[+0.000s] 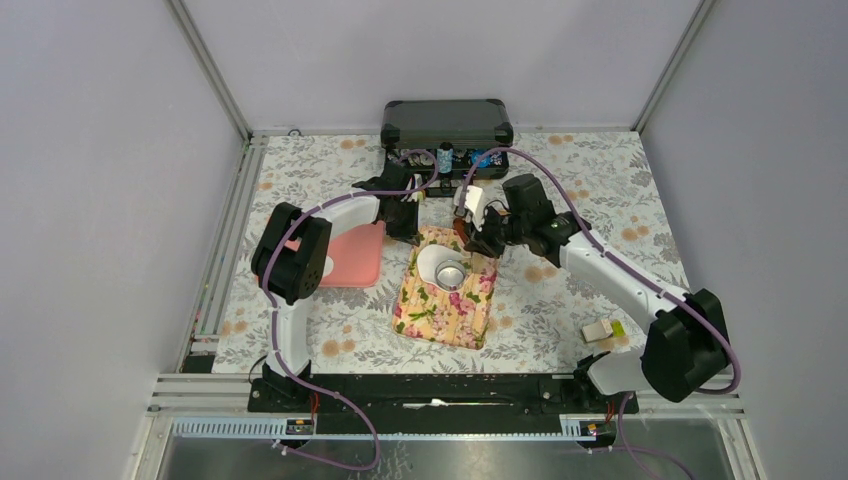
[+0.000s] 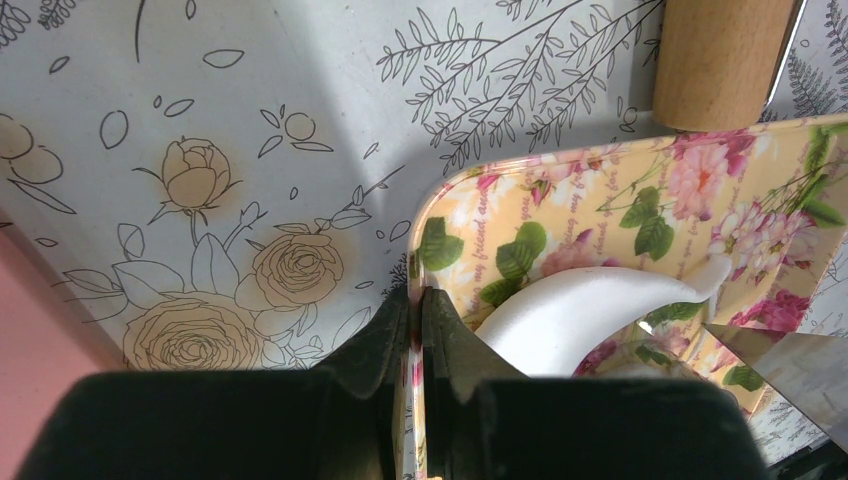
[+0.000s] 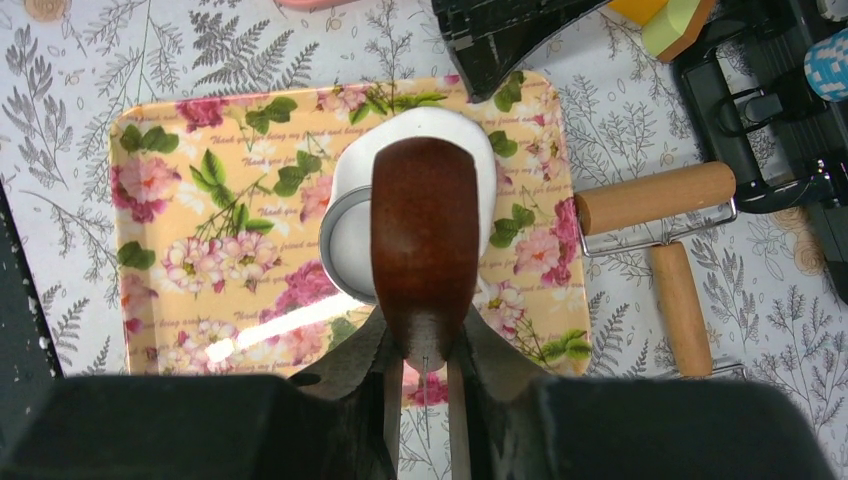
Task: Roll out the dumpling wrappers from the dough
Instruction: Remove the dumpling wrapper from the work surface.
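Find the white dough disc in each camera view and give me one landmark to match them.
Top external: the white dough disc lies at centre, on the far half of the floral tray.
Left wrist: lower middle-right, it shows as a curved white edge near the tray's corner.
Right wrist: upper centre, mostly hidden behind the brown handle.
Shared landmark: the floral tray.

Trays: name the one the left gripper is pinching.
The yellow floral tray, not the plain pink tray: the left gripper is shut on its corner rim, and the white dough lies on it.
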